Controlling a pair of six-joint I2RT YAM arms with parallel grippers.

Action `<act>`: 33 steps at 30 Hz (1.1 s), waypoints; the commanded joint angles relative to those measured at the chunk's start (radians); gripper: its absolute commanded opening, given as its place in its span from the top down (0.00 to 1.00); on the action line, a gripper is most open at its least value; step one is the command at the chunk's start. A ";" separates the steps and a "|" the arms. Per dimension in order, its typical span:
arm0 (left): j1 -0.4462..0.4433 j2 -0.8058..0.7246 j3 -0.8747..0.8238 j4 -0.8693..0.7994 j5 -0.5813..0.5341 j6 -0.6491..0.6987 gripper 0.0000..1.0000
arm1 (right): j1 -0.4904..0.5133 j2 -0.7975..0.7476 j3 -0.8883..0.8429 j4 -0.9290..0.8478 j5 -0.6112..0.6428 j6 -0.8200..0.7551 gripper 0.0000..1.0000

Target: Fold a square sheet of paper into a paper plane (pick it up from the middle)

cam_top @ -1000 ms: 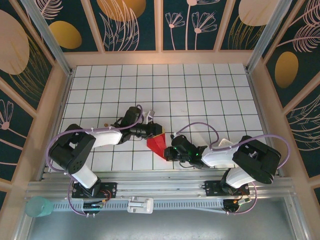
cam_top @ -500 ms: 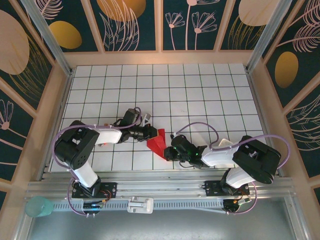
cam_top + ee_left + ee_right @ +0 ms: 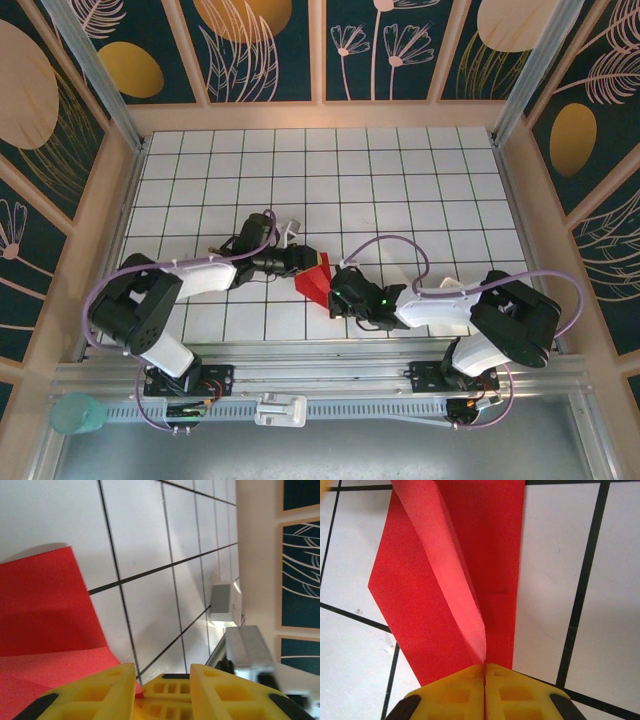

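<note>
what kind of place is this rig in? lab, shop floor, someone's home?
Most likely a purpose-built robot test cell, not a home or shop floor: a white gridded tabletop, walled in by leaf-print panels, with an aluminium mounting rail along the near edge.

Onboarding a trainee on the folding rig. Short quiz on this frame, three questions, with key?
1. True or false: the right hand is shut on the red paper.
2. The paper is: A) a flat unfolded square, B) folded, with a raised flap, C) crumpled into a ball.
3. What surface lies under the paper?
Key: 1 true; 2 B; 3 the white table with a black grid.
</note>
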 commanded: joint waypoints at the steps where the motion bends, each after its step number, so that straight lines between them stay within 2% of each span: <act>1: 0.002 -0.027 -0.013 -0.042 -0.034 0.003 0.67 | 0.019 -0.001 0.015 -0.055 0.074 -0.045 0.90; 11: 0.006 0.056 0.001 -0.086 -0.064 0.064 0.86 | 0.042 0.050 0.028 -0.030 0.067 -0.043 0.89; 14: 0.007 0.092 0.009 -0.075 -0.069 0.070 0.89 | 0.041 0.047 0.029 -0.032 0.069 -0.043 0.89; 26: 0.007 0.229 0.060 -0.024 -0.055 0.073 0.92 | 0.042 0.051 0.017 -0.024 0.064 -0.037 0.88; 33: 0.006 0.249 0.049 -0.008 -0.048 0.077 0.92 | 0.036 0.027 0.028 -0.003 0.030 -0.041 0.81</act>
